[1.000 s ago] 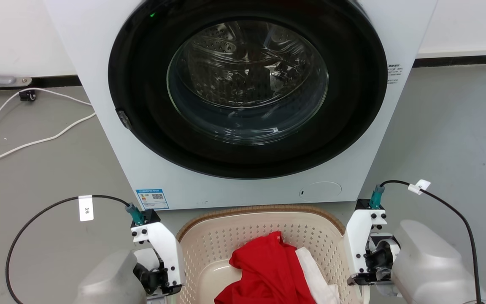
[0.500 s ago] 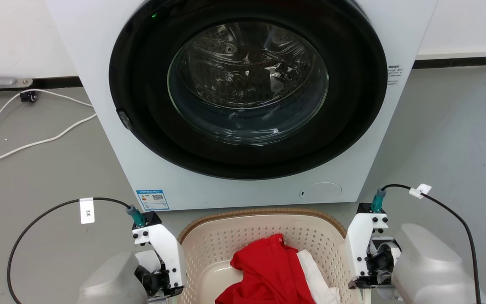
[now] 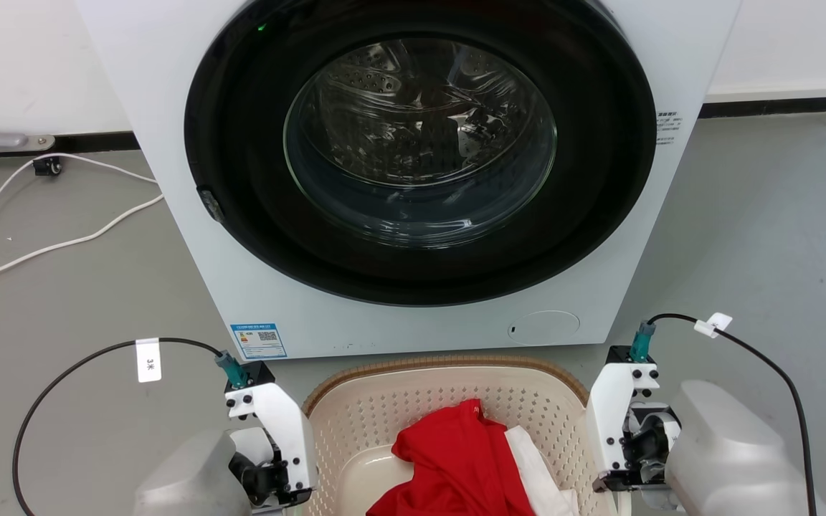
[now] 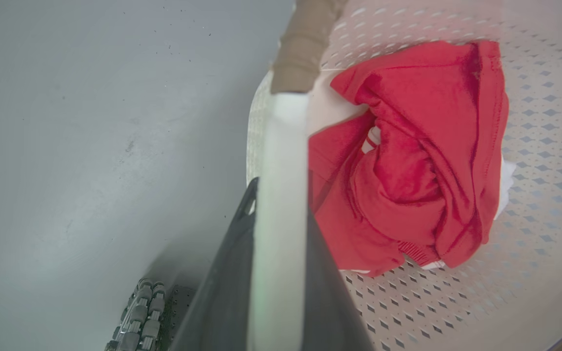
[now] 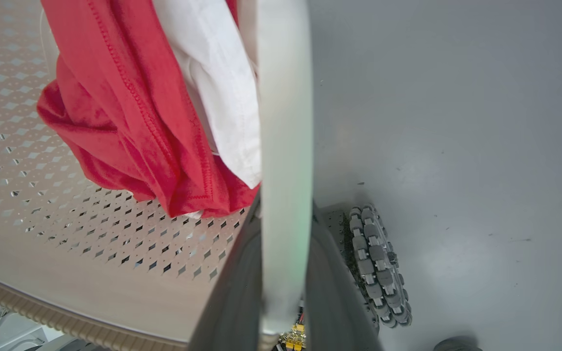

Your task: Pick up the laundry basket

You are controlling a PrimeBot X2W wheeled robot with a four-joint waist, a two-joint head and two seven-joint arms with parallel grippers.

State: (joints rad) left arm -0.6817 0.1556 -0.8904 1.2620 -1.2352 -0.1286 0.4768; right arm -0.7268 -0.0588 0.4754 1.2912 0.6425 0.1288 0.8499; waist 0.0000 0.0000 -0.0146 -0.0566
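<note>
Head view: both arms (image 3: 269,430) point down, at 7 and 5 o'clock. Left fingers (image 4: 227,273) and right fingers (image 5: 232,287) squeeze handles (image 4: 281,146) of the laundry basket (image 3: 384,401) at 6 o'clock. Tag (image 3: 147,360) says "3米".

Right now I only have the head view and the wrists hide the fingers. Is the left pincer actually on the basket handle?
Observer: Yes. Left pincer has one dark finger tight on each side of the white left handle of the basket.
Operator: Right side?
Observer: Same: right pincer straddles the right handle, both fingers against it.
Operator: Any cloth caught?
Observer: White cloth lies along that handle's inner side, ending at a fingertip; can't tell if pinched.
</note>
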